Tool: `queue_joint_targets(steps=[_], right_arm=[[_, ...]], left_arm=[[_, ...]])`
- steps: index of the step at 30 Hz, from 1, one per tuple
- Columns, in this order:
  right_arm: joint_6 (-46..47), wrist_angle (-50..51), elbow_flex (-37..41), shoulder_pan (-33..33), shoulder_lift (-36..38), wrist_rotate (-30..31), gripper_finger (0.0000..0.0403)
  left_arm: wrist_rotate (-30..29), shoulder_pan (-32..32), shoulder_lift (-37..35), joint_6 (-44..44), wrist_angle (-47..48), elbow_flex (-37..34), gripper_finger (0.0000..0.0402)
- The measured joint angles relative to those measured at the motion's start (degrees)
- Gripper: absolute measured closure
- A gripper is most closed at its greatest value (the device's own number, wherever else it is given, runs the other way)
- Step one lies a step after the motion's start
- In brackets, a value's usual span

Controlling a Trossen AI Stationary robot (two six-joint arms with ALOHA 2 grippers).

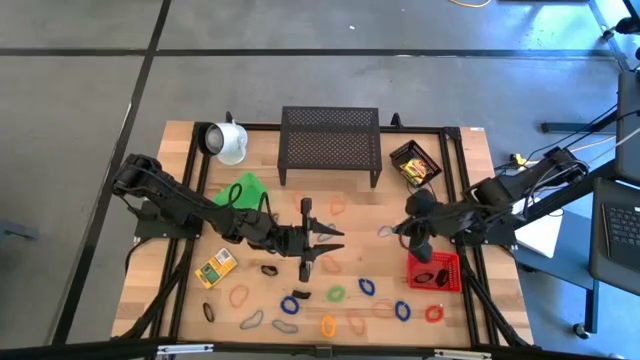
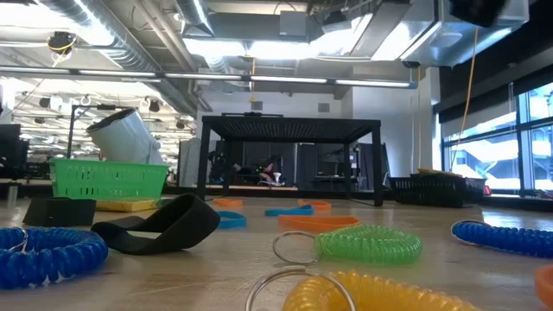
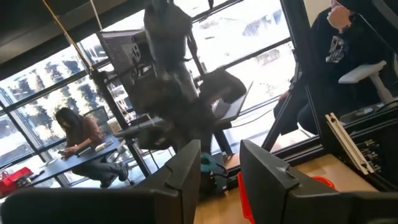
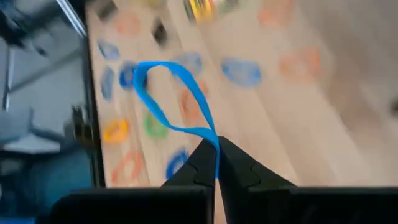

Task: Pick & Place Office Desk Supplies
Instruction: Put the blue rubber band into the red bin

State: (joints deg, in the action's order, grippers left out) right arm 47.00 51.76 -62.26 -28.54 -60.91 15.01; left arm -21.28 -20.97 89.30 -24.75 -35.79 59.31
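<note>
Right claw (image 4: 216, 163) pinching blue loop (image 4: 168, 99) above table middle (image 1: 390, 205).

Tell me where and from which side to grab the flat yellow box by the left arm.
Probably come straight down with the open left pincer and close across the long edges of the yellow box at mid-length. It lies flat and skewed on the table, so turn the wrist to match.
</note>
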Motion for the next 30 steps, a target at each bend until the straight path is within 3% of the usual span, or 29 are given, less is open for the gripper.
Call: queue_joint_targets(steps=[9, 19, 30], right_arm=[[15.5, 15.9, 0.0, -2.2, -5.8, -8.0, 0.0395], [15.3, 16.2, 0.3, -5.8, -14.1, -11.5, 0.0395], [18.6, 11.4, 8.5, -7.4, -17.1, -15.8, 0.0394]], left_arm=[[0.1, 0.0, 0.0, 0.0, 0.0, 0.0, 0.0293], [0.2, 0.0, 0.0, 0.0, 0.0, 0.0, 0.0297], [0.2, 0.0, 0.0, 0.0, 0.0, 0.0, 0.0299]])
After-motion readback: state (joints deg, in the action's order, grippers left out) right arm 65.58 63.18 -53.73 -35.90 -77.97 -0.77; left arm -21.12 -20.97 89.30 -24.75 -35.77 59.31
